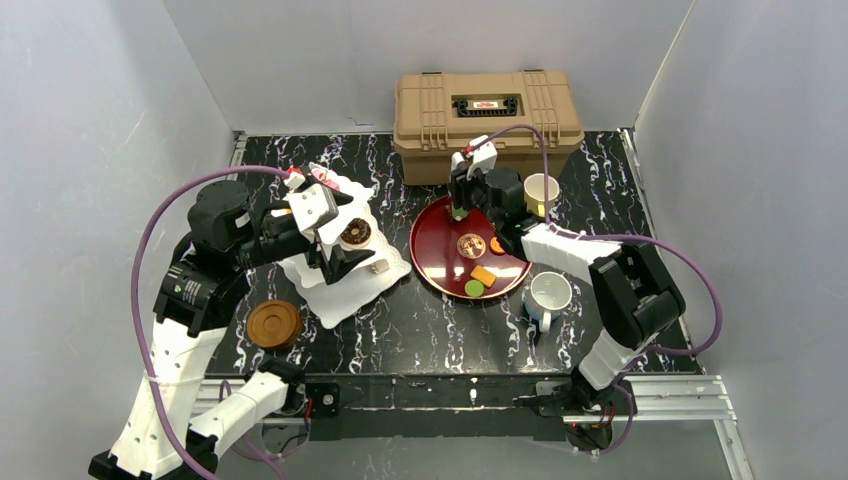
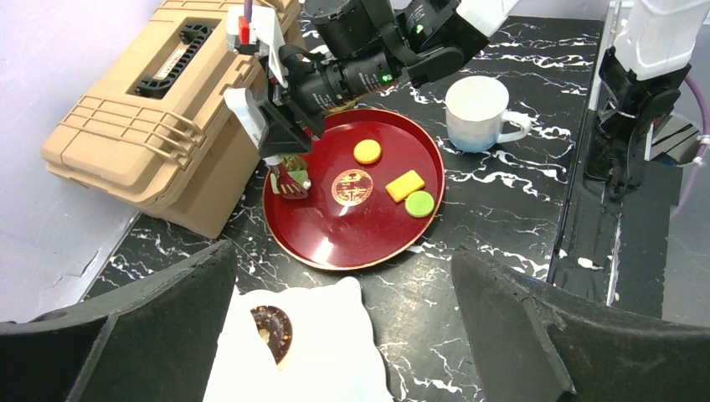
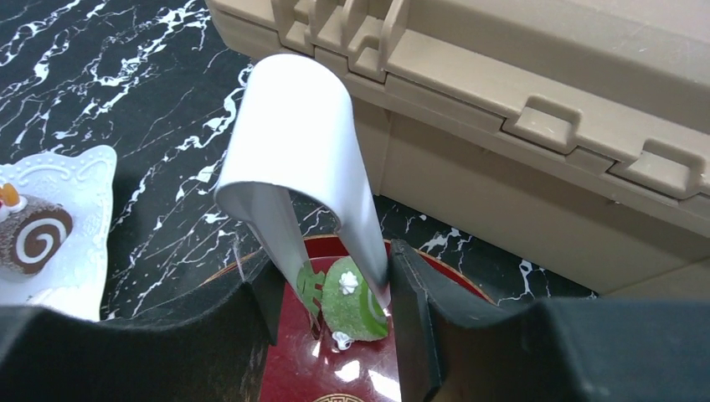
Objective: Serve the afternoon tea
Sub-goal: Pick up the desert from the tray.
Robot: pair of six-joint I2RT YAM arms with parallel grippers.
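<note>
Above glossy tray (image 1: 440, 258), right pincer (image 3: 333, 268) tight on bent, perhaps plastic tongs (image 3: 293, 142); left pincer (image 2: 343, 260) agape

We find the white stand (image 1: 340, 292) near the table's (image 1: 430, 335) left edge, with a chocolate donut (image 1: 355, 235) on an upper tier. A green roll (image 3: 352, 293) sits in tongs (image 3: 293, 151) at the red tray's (image 1: 432, 262) back-left rim. An orange cake (image 2: 367, 152), a yellow bar (image 2: 405, 185) and a green disc (image 2: 419, 203) lie on its front-right part. The white mug (image 1: 548, 293) stands upright by the tray's front-right rim. The cream-yellow mug (image 1: 541, 190) stands near the table's back-right corner, and the brown coasters (image 1: 274, 323) lie front-left.
</note>
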